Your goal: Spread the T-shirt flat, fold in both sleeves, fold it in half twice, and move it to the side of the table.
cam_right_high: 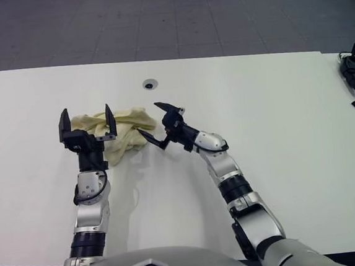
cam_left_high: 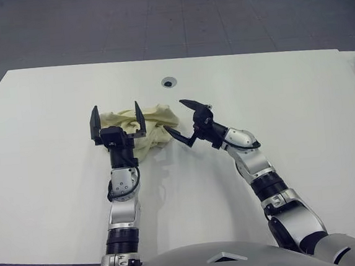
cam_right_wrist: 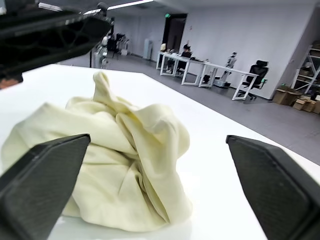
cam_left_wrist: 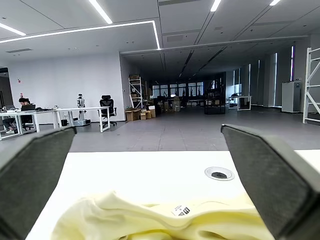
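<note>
Right wrist view puts the bunched T-shirt [cam_right_wrist: 115, 165] just ahead of the wide, empty jaws of my right gripper [cam_left_high: 173, 115], the left gripper [cam_left_high: 115, 108] equally agape and empty just short of it, so I'd pinch opposite edges and draw them apart.

Open-plan office or laboratory hall: long ceiling light strips [cam_left_wrist: 102, 11], grey tiled floor [cam_left_high: 155, 17], rows of white desks [cam_left_wrist: 75, 111] with swivel chairs [cam_left_wrist: 107, 105], storage racks [cam_left_wrist: 136, 90], cardboard boxes [cam_left_wrist: 142, 115], and a white table [cam_left_high: 45, 182] with a cable grommet [cam_left_high: 169, 82].
</note>
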{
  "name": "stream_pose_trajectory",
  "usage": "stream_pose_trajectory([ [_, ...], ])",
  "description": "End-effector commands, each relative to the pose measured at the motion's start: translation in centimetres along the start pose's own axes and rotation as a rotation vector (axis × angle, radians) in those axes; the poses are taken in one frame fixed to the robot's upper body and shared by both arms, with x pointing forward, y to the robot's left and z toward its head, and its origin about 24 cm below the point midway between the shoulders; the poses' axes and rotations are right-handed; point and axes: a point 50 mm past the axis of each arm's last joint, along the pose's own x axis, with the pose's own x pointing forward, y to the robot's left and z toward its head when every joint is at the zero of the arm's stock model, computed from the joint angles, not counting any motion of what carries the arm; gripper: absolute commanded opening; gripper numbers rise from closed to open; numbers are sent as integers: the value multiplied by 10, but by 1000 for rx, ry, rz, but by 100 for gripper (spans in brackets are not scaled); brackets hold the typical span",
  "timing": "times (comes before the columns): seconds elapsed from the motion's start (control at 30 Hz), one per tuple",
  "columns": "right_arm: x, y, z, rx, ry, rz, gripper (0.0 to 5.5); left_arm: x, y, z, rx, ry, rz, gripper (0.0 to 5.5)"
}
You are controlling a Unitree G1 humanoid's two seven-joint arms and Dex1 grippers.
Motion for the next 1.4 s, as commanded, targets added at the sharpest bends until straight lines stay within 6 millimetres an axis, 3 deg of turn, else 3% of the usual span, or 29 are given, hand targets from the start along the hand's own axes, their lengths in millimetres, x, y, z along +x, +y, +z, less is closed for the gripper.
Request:
stream_pose_trajectory([
  [0.03, 12, -3, 5, -42, 11, 15, 432, -2, -4, 0, -3, 3, -4, 540],
  [0.37, 31, -8, 10, -156, 34, 29, 263, -5, -3, 0, 1, 10, 1, 540],
  [0.87, 51, -8, 11, -193, 55, 31, 2, -4, -4, -1, 1, 12, -7, 540],
  [1.13, 40, -11, 17, -213, 1, 19, 1, -4, -5, 0, 6, 8, -9, 540],
  [1.23, 25, -17, 25, -222, -53, -12, 1, -2, 0, 3, 12, -7, 6, 540],
  [1.4, -4, -15, 38, -263, -120, 3, 1, 8, 14, 25, 59, -89, -34, 540],
])
